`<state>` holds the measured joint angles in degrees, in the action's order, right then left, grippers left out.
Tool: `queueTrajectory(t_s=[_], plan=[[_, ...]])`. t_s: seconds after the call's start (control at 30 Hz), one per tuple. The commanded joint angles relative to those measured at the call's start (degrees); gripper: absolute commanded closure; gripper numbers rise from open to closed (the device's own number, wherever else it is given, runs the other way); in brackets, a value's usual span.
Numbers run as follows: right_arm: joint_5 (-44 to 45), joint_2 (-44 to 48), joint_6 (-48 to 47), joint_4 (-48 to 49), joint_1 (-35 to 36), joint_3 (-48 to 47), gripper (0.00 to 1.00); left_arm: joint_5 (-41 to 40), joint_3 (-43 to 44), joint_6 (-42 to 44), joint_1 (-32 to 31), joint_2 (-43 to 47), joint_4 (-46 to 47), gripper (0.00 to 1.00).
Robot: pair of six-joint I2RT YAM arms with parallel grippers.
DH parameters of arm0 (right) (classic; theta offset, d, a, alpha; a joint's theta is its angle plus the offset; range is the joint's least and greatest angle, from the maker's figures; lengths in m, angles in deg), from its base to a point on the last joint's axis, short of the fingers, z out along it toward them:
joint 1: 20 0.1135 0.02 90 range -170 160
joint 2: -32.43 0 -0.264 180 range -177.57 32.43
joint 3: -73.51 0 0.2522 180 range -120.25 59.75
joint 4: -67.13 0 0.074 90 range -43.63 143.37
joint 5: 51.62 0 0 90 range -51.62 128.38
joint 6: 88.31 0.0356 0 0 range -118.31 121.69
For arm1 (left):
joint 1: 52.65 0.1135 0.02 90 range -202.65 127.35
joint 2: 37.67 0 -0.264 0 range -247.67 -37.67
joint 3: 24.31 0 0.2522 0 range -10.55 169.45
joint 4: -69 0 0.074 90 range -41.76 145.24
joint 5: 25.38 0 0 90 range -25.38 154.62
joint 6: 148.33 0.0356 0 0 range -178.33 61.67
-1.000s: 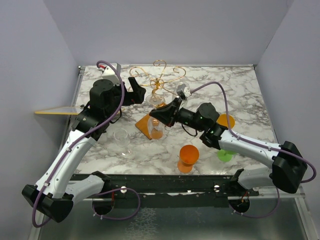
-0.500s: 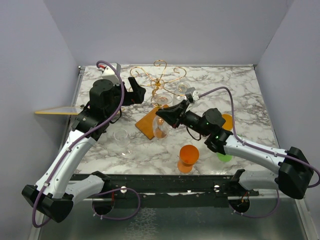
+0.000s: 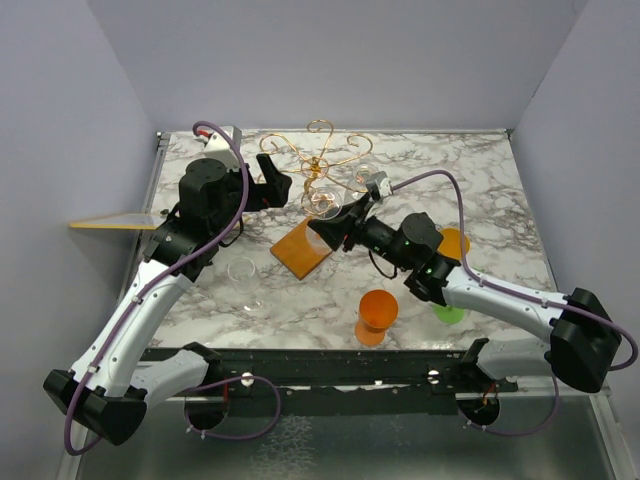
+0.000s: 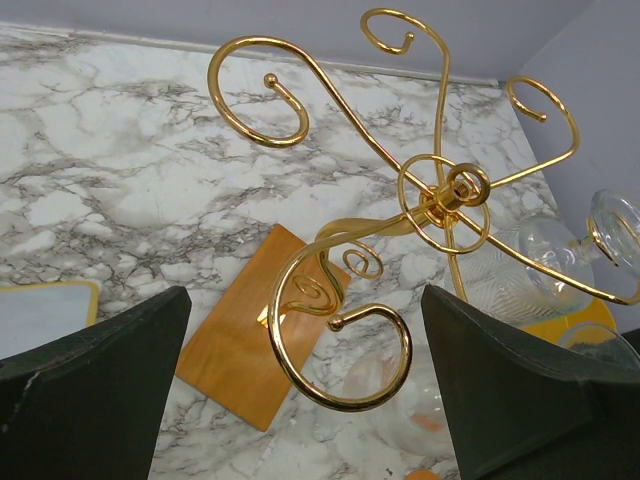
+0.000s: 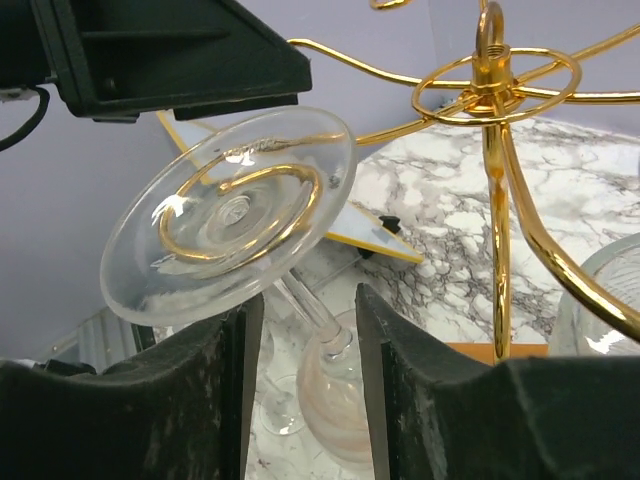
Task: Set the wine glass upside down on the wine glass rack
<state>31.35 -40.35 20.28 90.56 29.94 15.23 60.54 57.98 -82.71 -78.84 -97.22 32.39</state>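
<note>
My right claw (image 5: pixel 308 305) is parted, its 2 fingers on either side of the stem, not gripping it. The wine glass (image 5: pixel 235 212) hangs upside down, tilted, its foot on 1 curled arm of the wine glass rack (image 5: pixel 492 110). Beyond it, my left claw (image 4: pixel 305 292) is spread wide and holds nothing.

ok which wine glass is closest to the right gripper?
The clear glass hung foot-up on the rack's scroll arm, stem between the jaws of the right gripper. The other hanging glass is on another arm; the upright clear one stands off the rack.
</note>
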Motion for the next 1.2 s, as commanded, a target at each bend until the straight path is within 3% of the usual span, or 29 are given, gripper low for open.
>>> queueTrajectory(t_s=[0.0, 0.4, 0.83, 1.17], plan=[[-0.27, -0.27, -0.45, 1.08, 0.24, 0.41, 0.49, 0.82, 0.29, 0.78, 0.4, 1.13, -0.34, 0.01], [-2.8, 4.68, -1.11, 0.7, 0.22, 2.7, 0.24, 2.37, 1.6, 1.52, 0.44, 1.98, -1.43, 0.01], [-3.63, 13.54, -1.29, -8.38, 0.18, 4.31, 0.2, 1.66, 2.66, 2.44, 0.44, 4.79, -4.11, 0.01], [11.86, 23.39, 0.66, -40.27, 0.21, -5.79, 0.29, -4.99, 4.3, 3.18, 0.44, 9.59, -9.0, 0.01]])
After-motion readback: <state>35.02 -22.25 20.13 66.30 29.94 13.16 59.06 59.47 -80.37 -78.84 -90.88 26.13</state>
